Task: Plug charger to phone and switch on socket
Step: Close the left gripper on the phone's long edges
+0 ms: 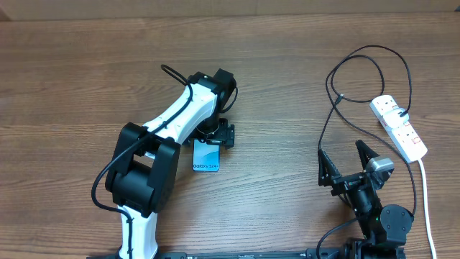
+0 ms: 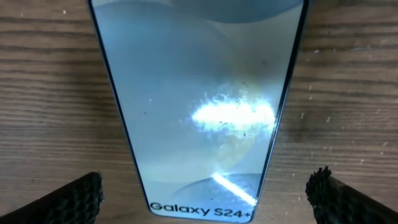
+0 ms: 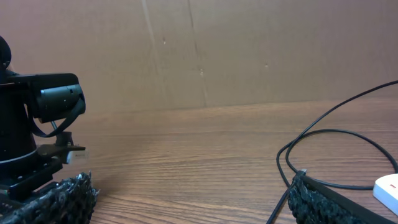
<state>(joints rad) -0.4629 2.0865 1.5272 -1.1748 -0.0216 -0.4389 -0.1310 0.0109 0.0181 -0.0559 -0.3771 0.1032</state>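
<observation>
Left fingers [image 2: 74, 200] spread wide, flanking phone [image 2: 199, 93] on table [image 2: 50, 93]; right fingers [image 3: 56, 202] likewise spread beside charger [image 3: 336, 131], socket [image 1: 399, 128] beyond

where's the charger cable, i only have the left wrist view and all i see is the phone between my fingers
Observer: The charger lies in a big loop on the right side of the table, well away from the phone.
Operator: what's its other end doing
Observer: It runs to the socket, a white strip at the right edge; I cannot tell whether the switch is on.
Operator: is the right arm holding it
Observer: No. The right gripper is open and empty, raised beside the cable's lower stretch.
</observation>
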